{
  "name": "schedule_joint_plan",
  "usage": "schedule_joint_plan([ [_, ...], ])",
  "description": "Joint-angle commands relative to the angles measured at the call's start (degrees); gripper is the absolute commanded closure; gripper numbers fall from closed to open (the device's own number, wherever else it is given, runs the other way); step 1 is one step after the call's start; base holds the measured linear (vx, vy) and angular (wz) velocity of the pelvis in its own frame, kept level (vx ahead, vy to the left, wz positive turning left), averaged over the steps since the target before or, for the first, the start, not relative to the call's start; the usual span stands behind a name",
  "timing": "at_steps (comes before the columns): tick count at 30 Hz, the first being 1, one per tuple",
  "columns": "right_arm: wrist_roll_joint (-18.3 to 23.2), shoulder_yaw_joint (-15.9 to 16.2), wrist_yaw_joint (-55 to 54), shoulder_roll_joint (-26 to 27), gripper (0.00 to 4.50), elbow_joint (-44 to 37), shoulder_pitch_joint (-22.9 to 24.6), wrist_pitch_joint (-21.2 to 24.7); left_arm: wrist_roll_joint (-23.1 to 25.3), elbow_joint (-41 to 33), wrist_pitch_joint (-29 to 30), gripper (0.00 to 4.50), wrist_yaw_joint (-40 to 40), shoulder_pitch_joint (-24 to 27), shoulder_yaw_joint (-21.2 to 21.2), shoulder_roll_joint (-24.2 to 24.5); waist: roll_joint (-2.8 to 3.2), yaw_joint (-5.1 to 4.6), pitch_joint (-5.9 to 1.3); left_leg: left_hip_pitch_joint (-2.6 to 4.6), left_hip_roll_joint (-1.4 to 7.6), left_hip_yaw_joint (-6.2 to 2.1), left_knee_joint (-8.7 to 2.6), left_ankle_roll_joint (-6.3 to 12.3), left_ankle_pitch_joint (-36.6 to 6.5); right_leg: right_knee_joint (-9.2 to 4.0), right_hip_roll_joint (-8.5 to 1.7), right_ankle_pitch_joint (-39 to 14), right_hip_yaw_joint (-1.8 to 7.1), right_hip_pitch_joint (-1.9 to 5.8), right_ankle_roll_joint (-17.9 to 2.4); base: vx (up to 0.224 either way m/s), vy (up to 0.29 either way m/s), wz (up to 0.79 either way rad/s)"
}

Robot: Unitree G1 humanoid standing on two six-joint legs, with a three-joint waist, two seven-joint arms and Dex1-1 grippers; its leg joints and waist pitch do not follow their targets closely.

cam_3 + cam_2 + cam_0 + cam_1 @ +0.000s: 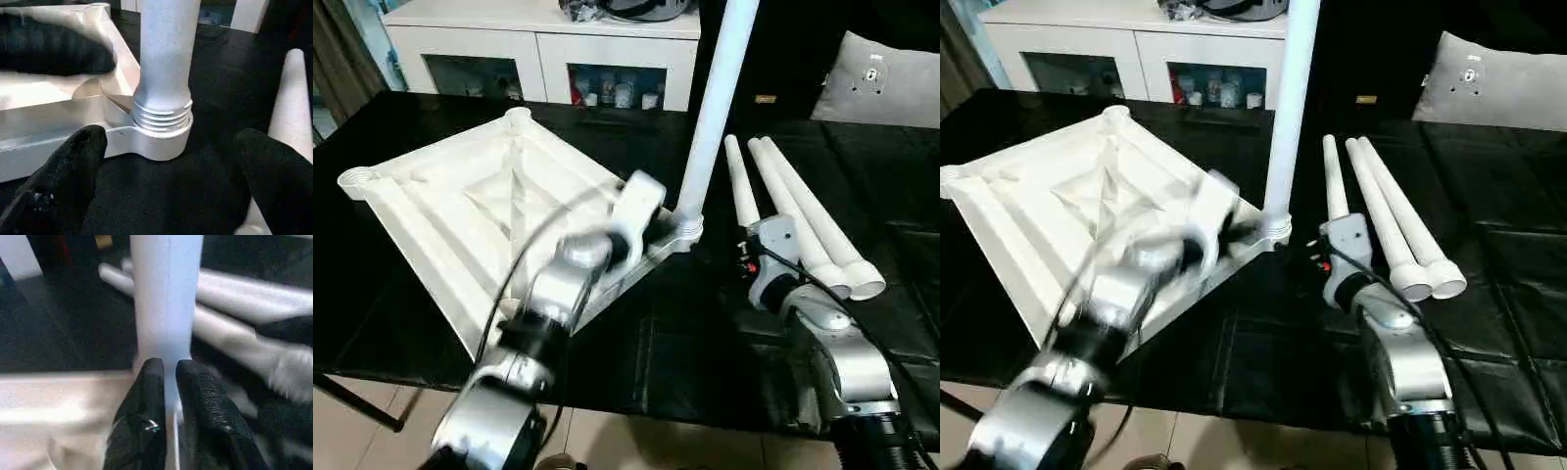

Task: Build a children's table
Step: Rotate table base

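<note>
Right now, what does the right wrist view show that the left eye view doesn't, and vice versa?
Right wrist alone: exposed threads at the upright leg's base, above the corner socket. Left eye alone: the whole tabletop underside up, a cabinet and cushion behind, three spare legs together. Both: the upright leg, the black table, the right gripper with jaws wide.

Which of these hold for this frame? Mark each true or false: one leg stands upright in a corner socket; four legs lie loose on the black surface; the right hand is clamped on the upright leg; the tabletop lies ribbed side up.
1. One leg stands upright in a corner socket of the tabletop: true.
2. Four legs lie loose: false; three loose legs lie there.
3. The right hand is clamped on the upright leg: false; it is wide open, apart from it.
4. Tabletop lies ribbed side up: true.
</note>
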Motion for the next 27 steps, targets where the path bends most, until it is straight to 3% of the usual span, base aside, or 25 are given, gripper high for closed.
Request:
schedule_joint_plan([
  [1,0.16,0.02,-0.61,0.07,0.0,-1.78,0.47,1.05,-0.26,-0.59,0.14,3.52,0.22,1.13,0.67,0.77,-0.71,0.16,-4.14,0.02,2.89,-1.22,-3.51,4.26,-5.83,-4.7,-5.24,-10.37,3.05,3.66,-8.86,0.0,0.0,0.0],
  [8,-0.04,3.78,2.6,-0.42,0.0,-3.23,1.87,1.86,1.63,-14.4,5.36,3.52,-5.12,9.03,-1.76,9.66,-0.2,-0.43,-3.93,0.23,3.5,-1.47,-3.93,3.03,-7.95,-4.53,-5.27,-12.11,3.11,3.28,-9.13,0.0,0.0,0.0],
  [9,-0.04,3.82,2.63,-0.43,0.0,-3.24,1.88,1.86,1.65,-14.47,5.37,3.52,-5.16,9.07,-1.78,9.72,-0.1,-0.45,-3.86,0.34,3.49,-1.39,-3.97,2.93,-8.43,-4.72,-5.18,-12.86,3.13,3.13,-9.01,0.0,0.0,0.0],
  [11,0.54,5.91,4.36,-0.25,0.0,-4.1,2.59,2.07,4.05,-19.0,8.1,3.52,-7.85,12.05,-3.86,14.65,-0.02,-0.53,-3.7,0.38,3.66,-1.56,-4.28,2.22,-10.05,-4.77,-5.25,-15.39,3.2,3.05,-8.42,0.0,0.0,0.0],
  [12,0.7,6.06,4.46,-0.2,0.0,-4.29,2.68,2.23,4.37,-19.53,8.33,3.52,-8.11,12.38,-4.09,15.2,-0.22,-0.65,-3.48,0.46,3.54,-1.47,-4.41,1.79,-10.98,-5.0,-5.14,-16.88,3.21,2.89,-7.89,0.0,0.0,0.0],
  [17,0.55,7.41,5.6,-0.71,0.0,-4.85,3.13,2.66,-0.39,-28.37,15.22,3.52,-15.37,15.63,-3.16,22.06,0.02,-0.55,-3.24,0.66,3.6,-1.52,-4.63,0.61,-11.81,-4.77,-5.24,-16.79,3.49,2.69,-8.5,0.0,0.0,0.0],
  [19,0.71,7.72,6.25,-1.01,0.0,-5.13,3.32,2.72,-1.83,-29.78,16.61,3.52,-16.95,16.1,-2.91,23.13,0.09,-0.58,-3.2,0.66,3.52,-1.45,-4.61,0.51,-11.8,-4.72,-5.2,-16.7,3.53,2.65,-8.57,0.0,0.0,0.0],
  [22,0.9,9.31,9.26,-3.04,0.0,-6.43,4.36,2.4,0.68,-31.25,14.85,3.52,-23.22,17.02,-5.71,30.61,0.25,-0.53,-3.2,0.55,3.51,-1.6,-4.73,0.68,-11.63,-4.68,-5.08,-16.05,3.56,2.71,-8.02,0.0,0.0,0.0],
  [27,1.23,9.46,9.94,-3.76,0.0,-7.03,4.9,2.61,0.96,-32.21,17.03,3.52,-24.95,16.39,-5.19,33.93,0.54,-1.07,-3.16,0.66,3.4,-1.53,-4.65,-0.03,-12.46,-4.76,-5.19,-16.88,3.55,2.75,-8.55,0.0,0.0,0.0],
])
